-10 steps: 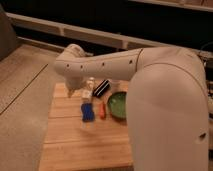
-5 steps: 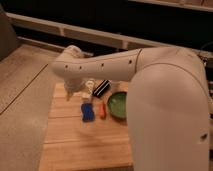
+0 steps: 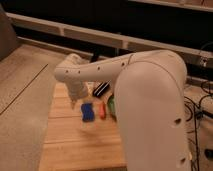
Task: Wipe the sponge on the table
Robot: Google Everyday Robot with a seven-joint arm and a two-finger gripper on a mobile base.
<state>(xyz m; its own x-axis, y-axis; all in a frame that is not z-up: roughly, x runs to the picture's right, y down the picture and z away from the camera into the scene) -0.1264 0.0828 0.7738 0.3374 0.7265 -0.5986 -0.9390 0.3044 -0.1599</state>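
Observation:
The blue sponge point(image 3: 87, 111) lies flat on the light wooden table point(image 3: 70, 145), near the middle of its far half. My gripper point(image 3: 75, 103) hangs from the white wrist just left of the sponge and well above the tabletop. It is open and holds nothing. The sponge is apart from the gripper. My big white arm fills the right side of the view and hides that part of the table.
A thin orange-red stick point(image 3: 101, 109) lies right of the sponge. A green bowl point(image 3: 111, 105) is mostly hidden behind my arm. A black striped object point(image 3: 100, 89) sits at the far edge. Grey speckled floor point(image 3: 22, 100) lies to the left.
The wrist and gripper have dropped a little closer to the table beside the sponge. The arm now covers most of the green bowl. The sponge has not moved.

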